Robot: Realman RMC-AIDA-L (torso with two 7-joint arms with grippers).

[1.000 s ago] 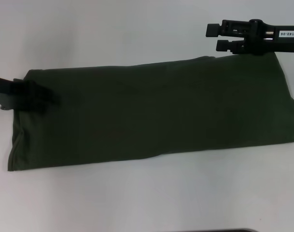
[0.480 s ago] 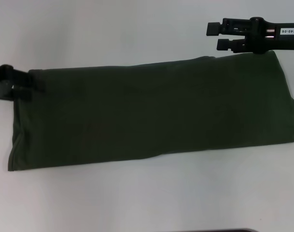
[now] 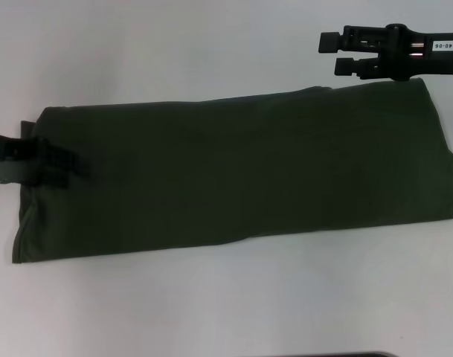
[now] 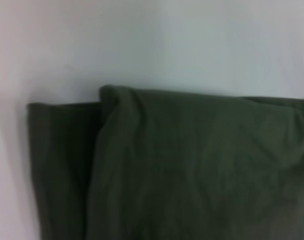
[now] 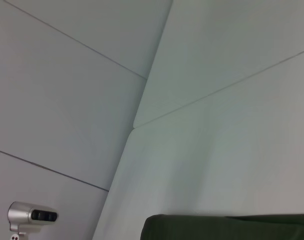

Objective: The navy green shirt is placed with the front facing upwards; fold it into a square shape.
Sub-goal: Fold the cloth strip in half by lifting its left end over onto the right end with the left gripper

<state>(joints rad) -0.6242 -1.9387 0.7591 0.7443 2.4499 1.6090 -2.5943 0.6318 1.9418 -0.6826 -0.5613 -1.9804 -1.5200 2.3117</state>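
The navy green shirt [image 3: 241, 171] lies folded into a long band across the white table [image 3: 211, 297], plain dark cloth facing up. My left gripper [image 3: 68, 167] hangs over the band's left end, open, its two dark fingers [image 3: 61, 154] apart above the cloth. My right gripper [image 3: 330, 56] is held in the air beyond the band's far right corner, open and empty. The left wrist view shows a corner of the shirt [image 4: 191, 175] with one layer stepped back from the one under it. The shirt's edge [image 5: 226, 227] shows low in the right wrist view.
Bare white tabletop surrounds the shirt in front and behind. In the right wrist view, white wall panels fill the scene and a small silver device [image 5: 32, 216] sits at the picture's lower left.
My left gripper pulled back off the shirt's left end toward the far corner, then came forward over the left end again. The right gripper and the shirt have stayed still.
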